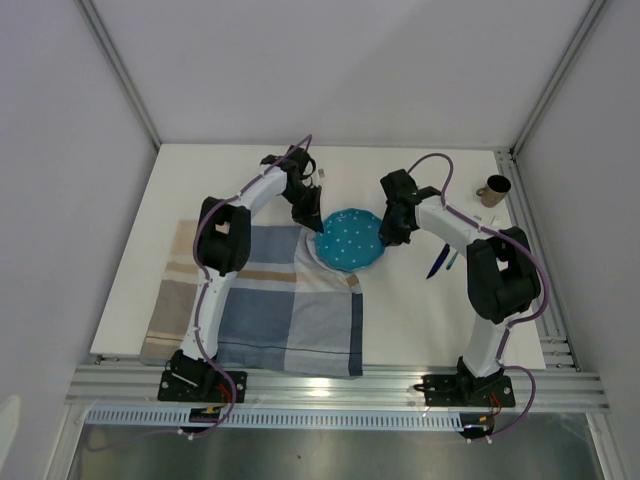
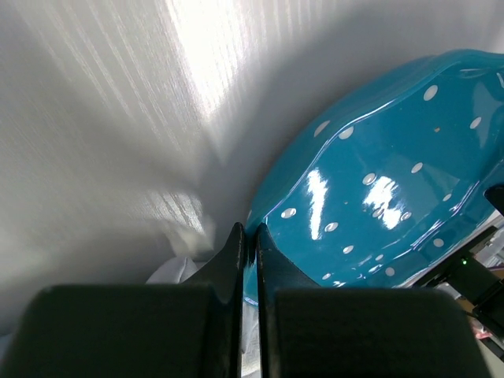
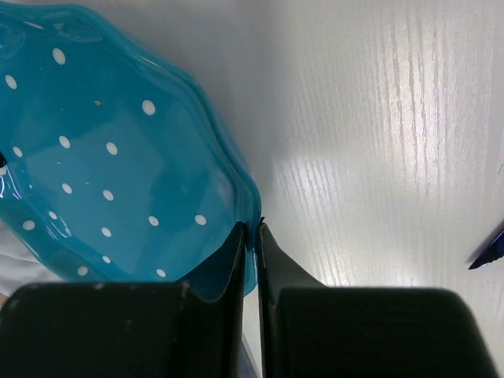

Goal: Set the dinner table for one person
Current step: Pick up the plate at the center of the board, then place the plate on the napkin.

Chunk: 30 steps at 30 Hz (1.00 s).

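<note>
A teal plate with white dots (image 1: pixel 348 240) lies at the far right corner of the checked placemat (image 1: pixel 270 295) on the white dinner table (image 1: pixel 230 180). My left gripper (image 1: pixel 312 220) is shut on the plate's left rim (image 2: pixel 268 213), with the rim pinched between its fingertips (image 2: pixel 250 236). On the opposite side my right gripper (image 1: pixel 388 235) is shut on the plate's right rim (image 3: pixel 244 185), which runs between its fingers (image 3: pixel 253 235). The plate (image 3: pixel 102 150) fills the left of the right wrist view.
Blue-handled cutlery (image 1: pixel 441 262) lies on the table right of the plate, and its tip shows in the right wrist view (image 3: pixel 490 248). A brown cup (image 1: pixel 494 189) stands at the far right. Aluminium rails (image 1: pixel 330 388) edge the near side.
</note>
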{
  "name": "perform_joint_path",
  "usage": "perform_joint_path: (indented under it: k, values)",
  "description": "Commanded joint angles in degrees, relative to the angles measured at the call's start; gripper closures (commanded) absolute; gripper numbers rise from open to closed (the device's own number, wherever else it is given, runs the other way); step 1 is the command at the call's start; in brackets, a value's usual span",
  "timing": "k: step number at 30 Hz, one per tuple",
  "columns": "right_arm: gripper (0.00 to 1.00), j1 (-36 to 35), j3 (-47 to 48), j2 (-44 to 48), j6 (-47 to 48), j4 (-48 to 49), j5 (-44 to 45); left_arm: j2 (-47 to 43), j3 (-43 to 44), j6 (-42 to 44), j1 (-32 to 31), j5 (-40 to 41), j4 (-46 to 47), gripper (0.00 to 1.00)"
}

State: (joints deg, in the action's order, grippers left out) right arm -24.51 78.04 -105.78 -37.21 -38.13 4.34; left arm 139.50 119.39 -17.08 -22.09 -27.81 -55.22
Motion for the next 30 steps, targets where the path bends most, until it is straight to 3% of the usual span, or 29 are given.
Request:
perform_joint_path:
  k: [1,10,15,30]
  values:
    - [1.0,-0.8,5.3,2.2,0.4,5.8,-3.2,-5.2,4.6,-1.5,-2.3,-4.4,1.1,1.0]
    - [1.0,-0.5,7.1,2.2,0.5,5.9,-5.3,-7.3,8.5,-0.9,-2.2,-3.3,-1.6,1.0]
    - [1.0,-1.1,7.1,2.8,0.0,5.9,-6.6,-11.8,6.4,0.6,-2.2,-0.8,-3.8,1.0]
    - [1.0,-5.4,3.8,4.2,-2.0,7.5,-11.5,-30.7,-22.2,0.9,-2.2,6.8,-1.5,0.99]
